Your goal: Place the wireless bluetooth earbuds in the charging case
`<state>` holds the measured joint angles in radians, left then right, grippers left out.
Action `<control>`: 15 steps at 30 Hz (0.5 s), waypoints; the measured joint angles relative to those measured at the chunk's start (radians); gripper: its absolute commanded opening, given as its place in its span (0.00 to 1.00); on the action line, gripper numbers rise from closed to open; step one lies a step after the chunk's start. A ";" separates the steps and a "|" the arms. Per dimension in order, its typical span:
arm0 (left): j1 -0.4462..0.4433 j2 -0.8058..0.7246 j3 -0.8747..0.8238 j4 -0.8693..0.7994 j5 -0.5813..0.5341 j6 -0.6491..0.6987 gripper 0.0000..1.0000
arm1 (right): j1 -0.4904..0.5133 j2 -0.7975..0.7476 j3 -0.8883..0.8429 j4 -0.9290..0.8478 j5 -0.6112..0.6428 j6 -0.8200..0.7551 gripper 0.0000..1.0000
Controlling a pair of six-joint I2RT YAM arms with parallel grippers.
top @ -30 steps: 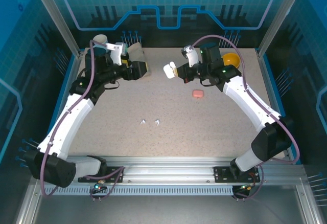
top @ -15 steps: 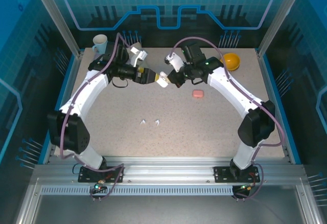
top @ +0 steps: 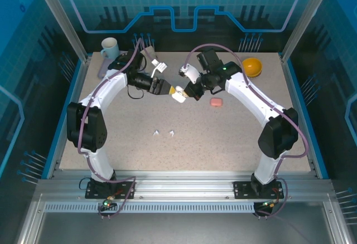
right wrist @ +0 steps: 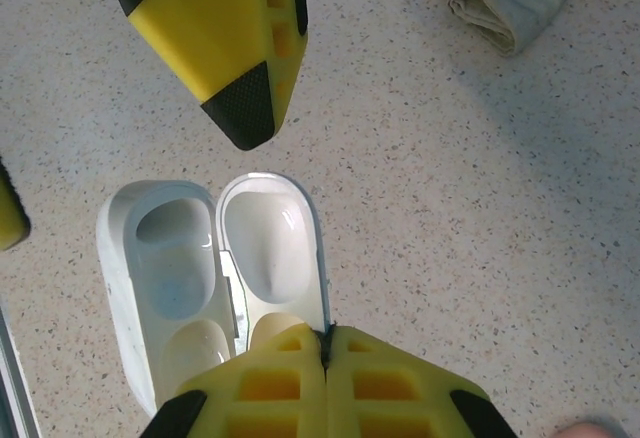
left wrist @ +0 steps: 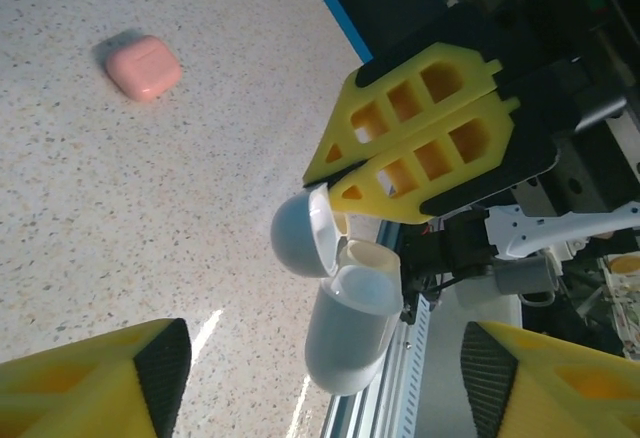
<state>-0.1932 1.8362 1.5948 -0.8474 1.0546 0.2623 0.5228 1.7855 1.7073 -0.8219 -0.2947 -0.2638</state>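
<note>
Above the bench (top: 234, 138), right jaws clamped tight on the lid of the white charging case (left wrist: 345, 333), left jaws parted beside it, empty, two white earbuds (top: 156, 133) lay on the bench.

The left arm (top: 100, 91) and the right arm (top: 251, 96) are being shown in white shells with bulky black joints. A purple cable (top: 82, 138) is being run along each, and a small green light (top: 225, 67) is being lit on the right one. The left gripper (top: 169, 89) and the right gripper (top: 185, 92) are being finished with yellow fingers (left wrist: 425, 128), pierced by square cut-outs and faced with black pads.
</note>
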 measured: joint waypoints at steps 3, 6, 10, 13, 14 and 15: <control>-0.014 0.017 0.008 -0.021 0.018 0.015 0.68 | 0.000 0.001 0.000 0.000 -0.012 0.000 0.00; -0.035 0.038 0.009 -0.045 0.027 0.035 0.66 | 0.000 0.003 0.000 0.000 -0.024 0.000 0.00; -0.052 0.054 0.009 -0.066 0.043 0.055 0.62 | 0.000 0.008 0.000 0.000 -0.028 0.000 0.00; -0.052 0.055 0.010 -0.075 0.048 0.060 0.58 | -0.001 0.010 0.000 0.000 -0.028 0.000 0.00; -0.052 0.055 0.009 -0.078 0.052 0.063 0.57 | -0.002 0.011 0.000 0.000 -0.028 0.000 0.00; -0.052 0.056 0.010 -0.081 0.055 0.063 0.55 | -0.002 0.011 0.000 0.000 -0.028 0.000 0.00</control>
<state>-0.2451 1.8919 1.6043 -0.9283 1.1091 0.3256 0.5209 1.7962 1.7077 -0.8215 -0.3229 -0.2638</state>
